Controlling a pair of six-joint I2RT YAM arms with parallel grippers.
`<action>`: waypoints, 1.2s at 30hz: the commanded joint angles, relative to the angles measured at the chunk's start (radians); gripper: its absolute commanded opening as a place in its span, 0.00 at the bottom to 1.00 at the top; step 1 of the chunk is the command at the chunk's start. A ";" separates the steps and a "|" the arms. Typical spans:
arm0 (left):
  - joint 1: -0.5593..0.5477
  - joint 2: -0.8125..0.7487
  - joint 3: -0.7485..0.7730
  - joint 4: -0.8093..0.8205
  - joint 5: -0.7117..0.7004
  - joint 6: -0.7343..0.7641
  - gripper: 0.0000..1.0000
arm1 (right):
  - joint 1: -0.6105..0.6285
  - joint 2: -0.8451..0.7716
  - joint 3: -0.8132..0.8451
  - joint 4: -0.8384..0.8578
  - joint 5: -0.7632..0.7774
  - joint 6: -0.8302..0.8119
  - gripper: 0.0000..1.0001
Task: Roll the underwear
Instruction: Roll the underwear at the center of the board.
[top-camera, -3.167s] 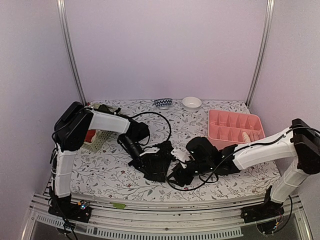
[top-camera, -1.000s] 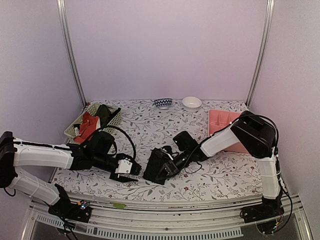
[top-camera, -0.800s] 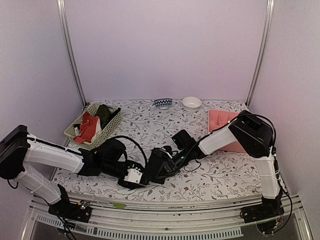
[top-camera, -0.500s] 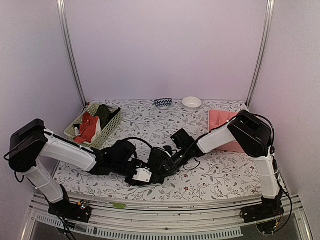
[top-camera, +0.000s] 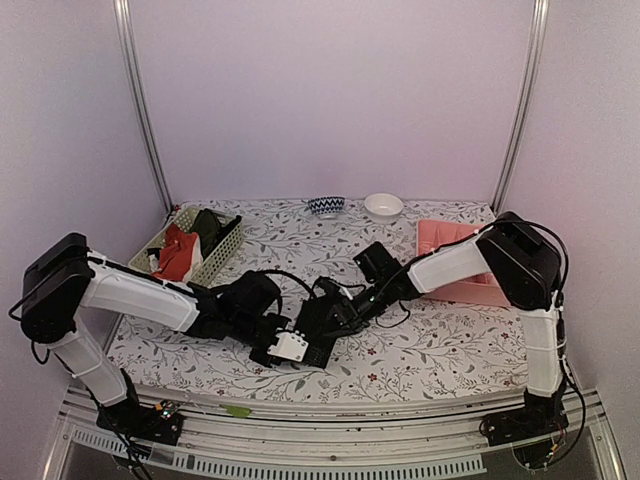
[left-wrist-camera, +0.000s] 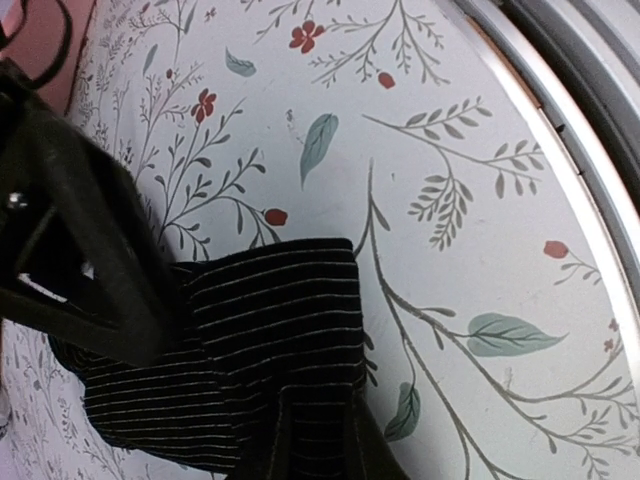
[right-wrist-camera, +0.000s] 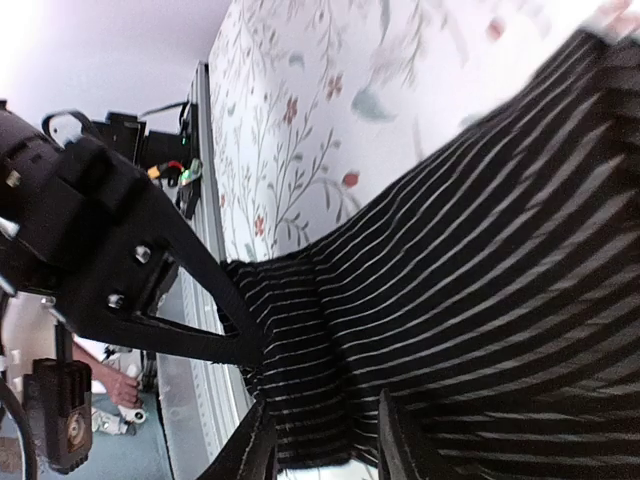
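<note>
Black ribbed cloth underwear (top-camera: 322, 325) lies bunched low in the middle of the top view; you look to be starting the roll. The left gripper (top-camera: 308, 348) and right gripper (top-camera: 330, 316) both reach it, and the left one seems to pinch it. Next, tuck one edge over. Both wrist views show cloth between the fingers (right-wrist-camera: 250, 455).

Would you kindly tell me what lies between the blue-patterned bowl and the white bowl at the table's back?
Only bare floral tablecloth lies between them, as the top view shows.
</note>
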 joint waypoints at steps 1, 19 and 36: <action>0.030 0.054 0.050 -0.327 0.101 -0.004 0.04 | -0.112 -0.141 -0.018 -0.021 0.157 -0.053 0.38; 0.244 0.542 0.662 -0.968 0.520 -0.028 0.01 | 0.099 -0.625 -0.455 0.073 0.648 -0.218 0.54; 0.266 0.727 0.833 -1.116 0.553 -0.041 0.01 | 0.285 -0.256 -0.143 0.035 0.760 -0.476 0.56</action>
